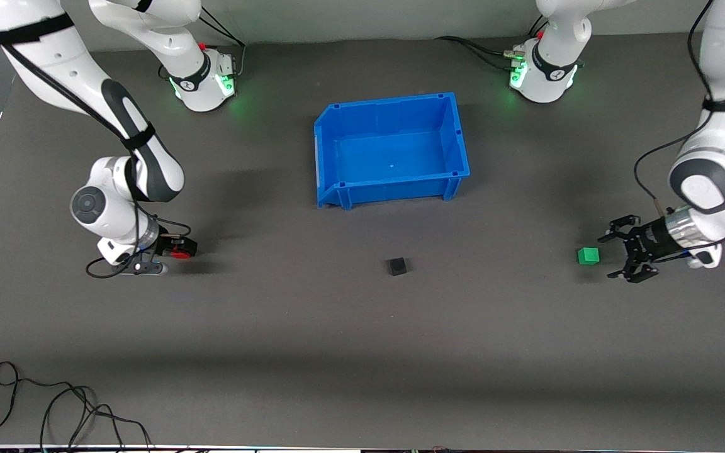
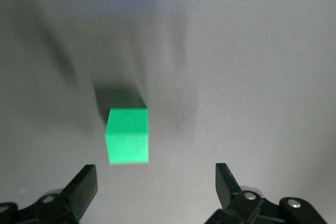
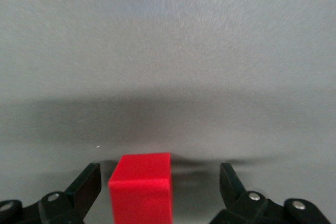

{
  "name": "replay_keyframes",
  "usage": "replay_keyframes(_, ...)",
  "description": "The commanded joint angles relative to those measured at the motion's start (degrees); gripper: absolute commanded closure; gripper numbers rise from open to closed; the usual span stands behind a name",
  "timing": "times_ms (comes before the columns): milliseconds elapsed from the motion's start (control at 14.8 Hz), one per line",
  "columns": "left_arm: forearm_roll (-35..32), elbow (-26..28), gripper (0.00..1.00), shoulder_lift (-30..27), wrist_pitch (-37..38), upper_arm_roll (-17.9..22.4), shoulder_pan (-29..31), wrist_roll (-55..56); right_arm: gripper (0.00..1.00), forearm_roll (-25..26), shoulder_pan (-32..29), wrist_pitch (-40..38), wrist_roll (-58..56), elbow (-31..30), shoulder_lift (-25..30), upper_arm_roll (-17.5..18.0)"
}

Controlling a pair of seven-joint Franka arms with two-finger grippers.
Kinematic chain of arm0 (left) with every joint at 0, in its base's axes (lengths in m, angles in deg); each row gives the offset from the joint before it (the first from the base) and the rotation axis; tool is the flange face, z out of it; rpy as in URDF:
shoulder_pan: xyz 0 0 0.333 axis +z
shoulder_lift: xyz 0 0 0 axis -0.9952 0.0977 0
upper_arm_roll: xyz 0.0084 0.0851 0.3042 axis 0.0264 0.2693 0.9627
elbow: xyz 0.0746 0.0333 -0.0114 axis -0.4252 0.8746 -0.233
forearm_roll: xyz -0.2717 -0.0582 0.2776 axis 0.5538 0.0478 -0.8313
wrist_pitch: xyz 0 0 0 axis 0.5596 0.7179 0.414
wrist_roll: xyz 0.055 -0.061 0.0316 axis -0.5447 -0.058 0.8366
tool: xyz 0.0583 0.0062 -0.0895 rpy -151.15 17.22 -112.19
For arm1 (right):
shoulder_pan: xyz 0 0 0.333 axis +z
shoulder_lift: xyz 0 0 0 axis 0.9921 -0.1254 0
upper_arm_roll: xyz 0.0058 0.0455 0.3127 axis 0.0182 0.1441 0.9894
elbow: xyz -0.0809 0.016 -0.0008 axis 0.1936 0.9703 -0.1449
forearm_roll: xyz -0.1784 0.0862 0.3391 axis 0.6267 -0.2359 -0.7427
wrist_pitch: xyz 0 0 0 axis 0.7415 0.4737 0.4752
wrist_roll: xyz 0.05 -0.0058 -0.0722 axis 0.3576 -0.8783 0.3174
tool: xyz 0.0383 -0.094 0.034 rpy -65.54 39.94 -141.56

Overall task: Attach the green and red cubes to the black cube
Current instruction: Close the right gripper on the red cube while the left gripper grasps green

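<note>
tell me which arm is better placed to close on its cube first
Right. The red cube already sits between the right gripper's open fingers; the green cube lies just ahead of the open left gripper.

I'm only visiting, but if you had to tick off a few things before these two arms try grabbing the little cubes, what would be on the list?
1. Left gripper open: ok.
2. Green cube between its fingers: not ok; it sits on the table just ahead of the tips.
3. Right gripper open: ok.
4. Red cube between its fingers: ok, not squeezed.
5. Black cube free to reach: ok, alone on the table, nearer the camera than the blue bin.
</note>
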Motion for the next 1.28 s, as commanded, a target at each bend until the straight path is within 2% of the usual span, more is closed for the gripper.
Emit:
replay_keyframes(0,4.9,1.9,0.0,0.8,-2.3,0.4,-0.6,-7.0,0.07,0.1,0.1,1.8,1.1,-0.7,0.1,0.0)
replay_keyframes(472,6.4,2.3,0.0,3.2,-3.8,0.4,-0.3,-9.6,0.58,0.1,0.1,1.4,1.1,-1.1,0.8,0.1)
replay_keyframes(607,6.4,2.3,0.02,3.2,-3.8,0.4,-0.2,-9.7,0.82,0.1,0.2,1.6,1.1,-1.1,0.8,0.0)
replay_keyframes(674,6.4,2.3,0.1,3.2,-3.8,0.4,-0.2,-9.7,0.99,0.1,0.1,1.5,1.1,-1.0,0.9,0.1)
replay_keyframes(742,6.4,2.3,0.29,3.2,-3.8,0.4,-0.2,-9.7,1.0,0.1,0.2,1.4,1.3,-1.0,1.2,0.1)
replay_keyframes(809,6.4,2.3,0.52,3.2,-3.8,0.4,-0.2,-9.7,1.0,0.1,0.2,1.2,2.3,-0.9,1.6,0.1)
replay_keyframes(876,6.4,2.2,0.69,3.1,-3.8,0.4,-0.2,-9.7,1.0,-0.1,0.3,1.1,4.9,-0.8,2.2,0.1)
replay_keyframes(944,6.4,2.2,0.73,3.1,-3.8,0.4,-0.2,-9.7,1.0,-0.2,0.7,0.9,6.8,-0.7,2.7,0.1)
replay_keyframes(1079,6.4,2.2,0.74,3.0,-3.8,0.4,-0.1,-9.7,1.0,-0.4,0.9,-1.3,11.9,-0.2,3.8,0.8)
replay_keyframes(1213,6.4,2.2,0.83,2.8,-3.7,0.4,-0.1,-9.6,1.0,-0.4,3.0,-3.2,21.3,1.6,4.2,1.9)
